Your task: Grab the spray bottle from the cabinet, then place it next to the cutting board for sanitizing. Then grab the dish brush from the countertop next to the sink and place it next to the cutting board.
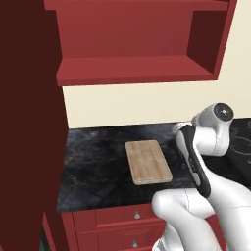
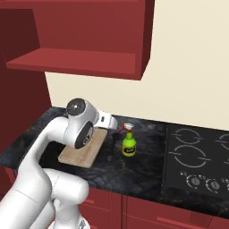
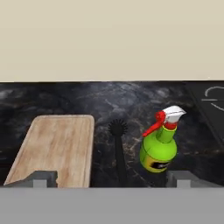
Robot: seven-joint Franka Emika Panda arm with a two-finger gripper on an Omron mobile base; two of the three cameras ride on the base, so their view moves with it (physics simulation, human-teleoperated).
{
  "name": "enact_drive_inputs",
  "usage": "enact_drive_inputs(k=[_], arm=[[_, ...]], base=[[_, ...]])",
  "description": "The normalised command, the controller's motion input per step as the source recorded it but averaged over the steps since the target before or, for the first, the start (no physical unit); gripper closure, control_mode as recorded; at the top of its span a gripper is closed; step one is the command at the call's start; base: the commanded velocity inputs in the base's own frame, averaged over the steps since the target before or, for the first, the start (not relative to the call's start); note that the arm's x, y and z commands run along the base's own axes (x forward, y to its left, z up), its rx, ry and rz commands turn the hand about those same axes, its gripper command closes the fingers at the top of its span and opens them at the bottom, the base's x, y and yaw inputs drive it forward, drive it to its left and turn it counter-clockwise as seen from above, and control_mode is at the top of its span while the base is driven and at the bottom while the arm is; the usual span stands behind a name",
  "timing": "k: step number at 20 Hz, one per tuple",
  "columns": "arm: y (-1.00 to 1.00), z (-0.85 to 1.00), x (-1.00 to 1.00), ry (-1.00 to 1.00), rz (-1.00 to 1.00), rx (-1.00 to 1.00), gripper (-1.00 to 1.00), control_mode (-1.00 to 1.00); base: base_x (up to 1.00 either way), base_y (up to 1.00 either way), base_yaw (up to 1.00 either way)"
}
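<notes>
The spray bottle stands upright on the countertop just right of the cutting board, with the dish brush lying between them. The gripper hangs wide and empty, apparently after release.

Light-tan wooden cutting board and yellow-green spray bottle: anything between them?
Yes. A slim black dish brush lies on the black countertop between cutting board and spray bottle, clearest in the hand view.

Arm bent fwd, wrist low; jaws spread wide apart, holding nothing.
</notes>
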Motion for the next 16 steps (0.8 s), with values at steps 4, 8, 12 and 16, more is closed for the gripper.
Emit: enact_drive_inputs(k=[4, 8, 12, 16], arm=[[0.01, 1.00, -0.52, -0.30, 0.00, 0.00, -1.00, -1.00], [0.00, 1.00, -0.57, -0.26, 0.00, 0.00, -1.00, -1.00], [0.00, 0.96, -0.75, -0.16, 0.00, 0.00, -1.00, -1.00], [0.00, 0.72, -0.89, 0.28, 0.00, 0.00, -1.00, -1.00]], base=[[0.00, 0.00, 0.00], [0.00, 0.00, 0.00], [0.00, 0.00, 0.00], [0.00, 0.00, 0.00]])
